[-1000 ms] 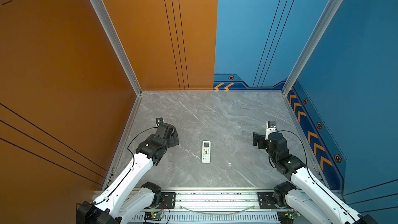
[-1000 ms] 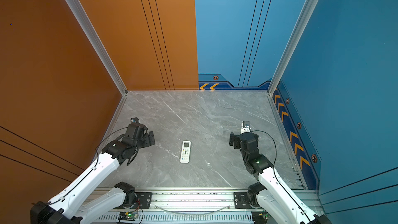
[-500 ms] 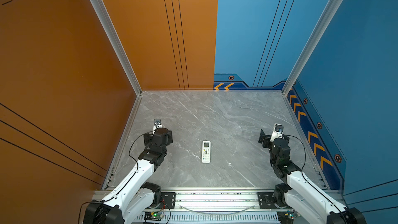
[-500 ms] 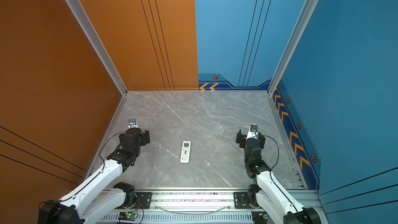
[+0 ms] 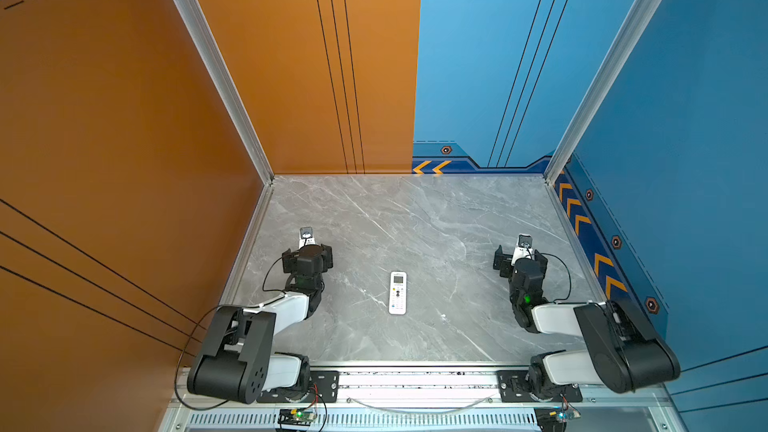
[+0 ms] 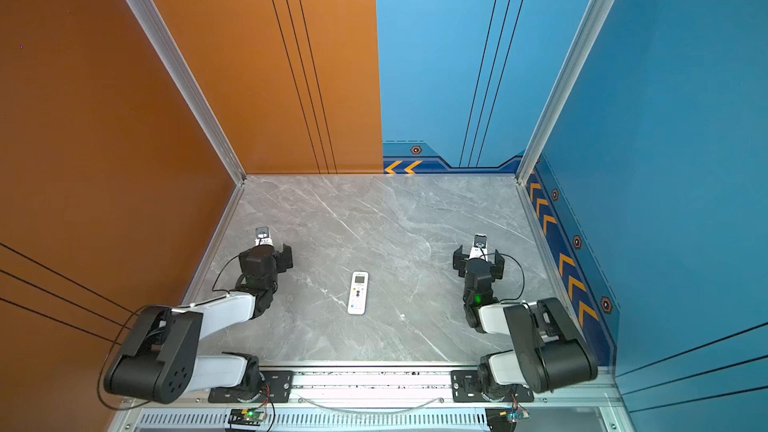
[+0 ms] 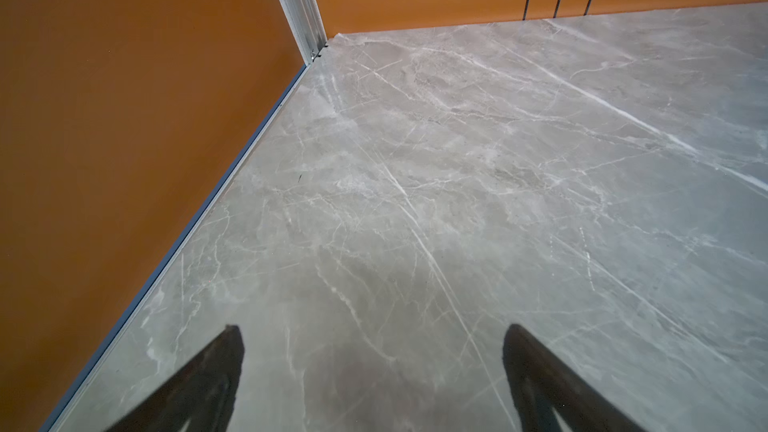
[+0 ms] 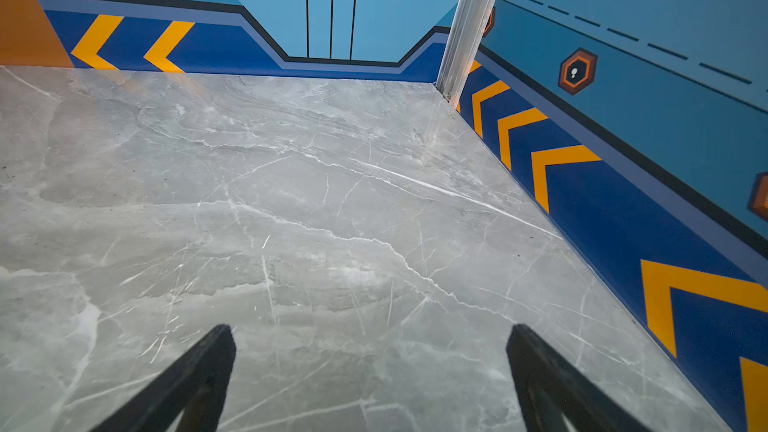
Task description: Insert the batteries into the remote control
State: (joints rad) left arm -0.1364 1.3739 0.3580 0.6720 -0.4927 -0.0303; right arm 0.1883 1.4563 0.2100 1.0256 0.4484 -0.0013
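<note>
The white remote control (image 5: 397, 292) (image 6: 358, 292) lies face up near the middle of the grey marble table (image 5: 415, 218), its small screen toward the back wall. The batteries show in no view. My left gripper (image 5: 307, 251) (image 6: 268, 254) hovers to the left of the remote, well apart from it, and is open. In the left wrist view the gripper (image 7: 374, 328) has only bare marble between its dark fingers (image 7: 224, 359). My right gripper (image 5: 520, 257) (image 6: 478, 260) stands open to the right of the remote. In the right wrist view the gripper (image 8: 370, 326) holds nothing either.
Orange walls (image 5: 124, 139) close the left and part of the back. Blue walls (image 5: 665, 139) with yellow chevrons close the right. A metal rail (image 5: 415, 380) carrying both arm bases runs along the front edge. Both arms are folded back near that rail.
Both arms have folded up at the elbows, and their grippers now point at the back wall. The remote control has not moved.
</note>
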